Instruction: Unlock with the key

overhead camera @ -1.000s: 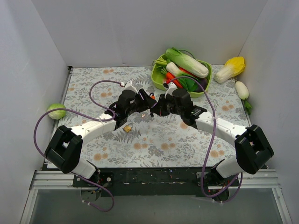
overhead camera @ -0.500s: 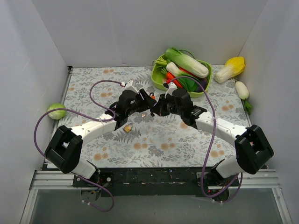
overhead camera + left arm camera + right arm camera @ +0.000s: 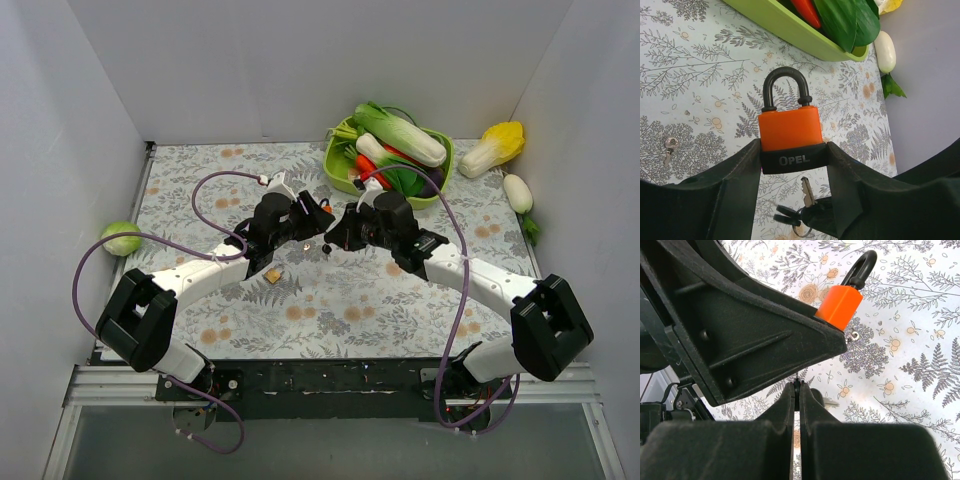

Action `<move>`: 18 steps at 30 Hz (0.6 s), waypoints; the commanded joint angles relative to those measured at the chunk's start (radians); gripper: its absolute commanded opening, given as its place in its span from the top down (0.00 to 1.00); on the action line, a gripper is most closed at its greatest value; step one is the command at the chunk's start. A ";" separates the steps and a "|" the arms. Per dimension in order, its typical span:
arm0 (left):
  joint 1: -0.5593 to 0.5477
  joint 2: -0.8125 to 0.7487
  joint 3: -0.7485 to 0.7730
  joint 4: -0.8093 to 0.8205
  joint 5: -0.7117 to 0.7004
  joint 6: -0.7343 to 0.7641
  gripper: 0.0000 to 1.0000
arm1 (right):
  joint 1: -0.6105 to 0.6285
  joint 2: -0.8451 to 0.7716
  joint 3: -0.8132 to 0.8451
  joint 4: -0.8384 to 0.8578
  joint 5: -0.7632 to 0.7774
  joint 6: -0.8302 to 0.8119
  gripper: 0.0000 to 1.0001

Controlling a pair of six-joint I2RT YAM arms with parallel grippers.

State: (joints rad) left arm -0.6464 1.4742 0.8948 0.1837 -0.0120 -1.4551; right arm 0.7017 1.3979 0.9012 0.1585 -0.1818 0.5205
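Note:
An orange padlock [image 3: 789, 131] with a black base and a black shackle is clamped by its base between the fingers of my left gripper [image 3: 793, 150], shackle pointing away. Just under the base the key [image 3: 808, 192] stands with its silver blade aimed up at the lock's underside, a small gap apart. My right gripper [image 3: 797, 390] is shut on the key's black head [image 3: 797, 384]. More black-headed keys [image 3: 785, 216] hang from the same ring. In the top view the left gripper [image 3: 312, 222] and the right gripper [image 3: 333, 238] meet over the middle of the table.
A plain silvery key [image 3: 670, 145] lies on the flowered cloth. A green bowl [image 3: 338, 172] of vegetables stands behind the grippers. A small tan thing [image 3: 272, 274] lies near the left arm. A green cabbage [image 3: 121, 238] is at the left wall, a yellow cabbage [image 3: 492, 148] and white radish [image 3: 517, 192] at the right.
The right arm has shifted a little, its gripper still beneath the padlock. The left arm and the padlock have not moved.

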 commanded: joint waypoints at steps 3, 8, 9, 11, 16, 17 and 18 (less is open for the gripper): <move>-0.004 -0.069 0.032 0.030 -0.020 0.018 1.00 | 0.001 -0.019 0.002 0.018 0.008 0.001 0.99; -0.004 -0.077 0.030 0.033 -0.022 0.018 1.00 | 0.001 -0.020 -0.012 0.024 0.005 0.007 0.99; -0.004 -0.077 0.030 0.033 -0.025 0.018 1.00 | 0.001 -0.020 -0.013 0.023 0.008 0.007 0.99; -0.006 -0.078 0.030 0.031 -0.025 0.018 1.00 | 0.001 -0.017 -0.012 0.019 0.010 0.007 0.99; -0.004 -0.081 0.027 0.033 -0.023 0.018 1.00 | 0.001 -0.016 -0.010 0.016 0.015 0.007 0.99; -0.006 -0.083 0.029 0.034 -0.022 0.018 1.00 | 0.001 -0.017 -0.010 0.015 0.016 0.007 0.99; -0.004 -0.083 0.027 0.034 -0.023 0.019 1.00 | 0.002 -0.016 -0.007 0.013 0.018 0.007 0.99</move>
State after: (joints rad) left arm -0.6464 1.4662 0.8948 0.1802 -0.0189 -1.4536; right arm 0.7017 1.3975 0.8860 0.1524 -0.1814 0.5213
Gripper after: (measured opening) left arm 0.486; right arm 0.036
